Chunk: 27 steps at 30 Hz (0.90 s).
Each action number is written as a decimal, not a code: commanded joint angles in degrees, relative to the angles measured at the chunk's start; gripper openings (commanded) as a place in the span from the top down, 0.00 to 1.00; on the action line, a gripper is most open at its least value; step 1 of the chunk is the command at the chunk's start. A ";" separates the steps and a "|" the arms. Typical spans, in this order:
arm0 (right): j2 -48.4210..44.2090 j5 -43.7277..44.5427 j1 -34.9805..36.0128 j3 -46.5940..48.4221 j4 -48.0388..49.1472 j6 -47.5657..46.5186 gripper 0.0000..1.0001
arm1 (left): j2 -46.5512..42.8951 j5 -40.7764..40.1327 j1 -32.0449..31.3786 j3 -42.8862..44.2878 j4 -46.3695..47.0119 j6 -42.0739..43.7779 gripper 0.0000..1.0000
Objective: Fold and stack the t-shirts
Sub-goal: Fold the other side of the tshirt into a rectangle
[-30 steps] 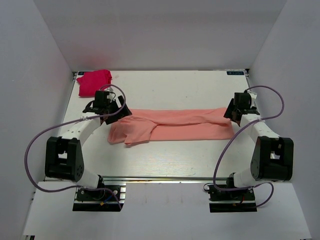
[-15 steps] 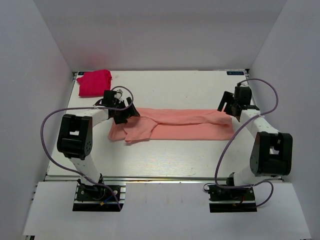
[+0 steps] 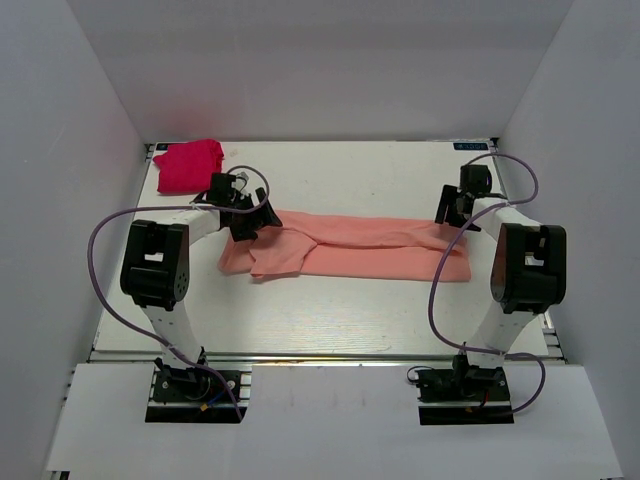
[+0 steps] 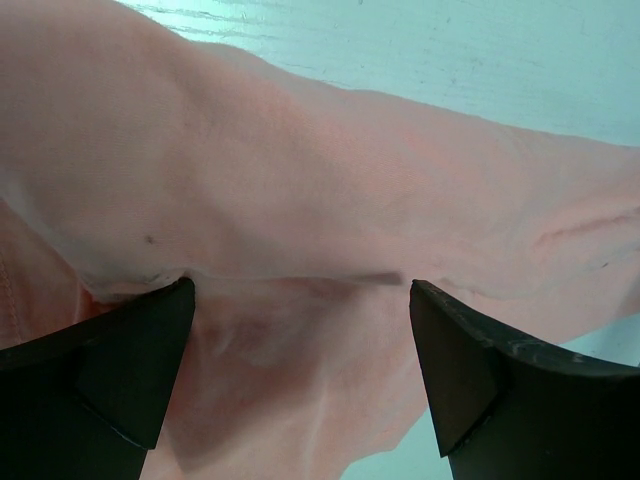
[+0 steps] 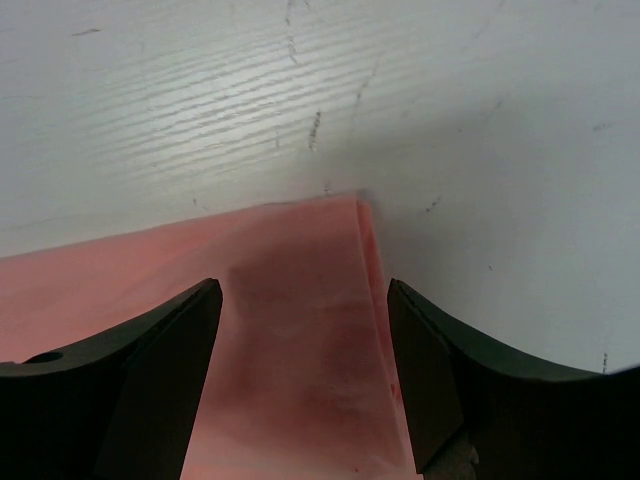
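Observation:
The salmon t-shirt [image 3: 370,248] lies folded into a long strip across the middle of the table. My left gripper [image 3: 256,218] is open, low over the strip's far left end. In the left wrist view its fingers [image 4: 130,370] straddle rumpled salmon cloth [image 4: 300,180]. My right gripper [image 3: 455,213] is open over the strip's far right corner. In the right wrist view its fingers [image 5: 440,370] straddle that corner [image 5: 310,300]. The magenta-red t-shirt [image 3: 187,165] sits as a small folded bundle at the far left corner.
The white table [image 3: 350,320] is boxed in by white walls on the left, back and right. Purple cables loop from both arms beside the shirt ends.
Both arms have reached farther over the table, and the grippers now sit at the strip's far edge. The left gripper moved right, the right one back. The strip's left end shifted slightly.

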 commanded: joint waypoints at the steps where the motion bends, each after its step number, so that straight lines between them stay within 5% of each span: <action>1: -2.05 3.99 -0.85 -1.67 -4.01 2.62 0.27 | 3.04 -6.71 0.41 -0.96 -5.36 2.87 0.00; 8: -6.80 3.92 -1.73 -4.93 -13.58 10.88 0.26 | 2.52 -9.70 0.41 0.09 -7.20 3.40 0.00; 20: -10.67 -3.30 -2.87 -10.29 -12.28 19.32 0.32 | 2.51 -8.66 0.41 -0.52 -7.20 4.45 0.00; 26: -10.84 -5.41 -3.22 -10.65 -11.75 20.03 0.57 | 1.98 -8.65 0.41 -0.52 -7.20 4.45 0.00; 27: -10.76 -6.28 -3.14 -10.65 -11.57 19.94 0.70 | 1.98 -8.65 0.41 -0.52 -7.20 4.45 0.00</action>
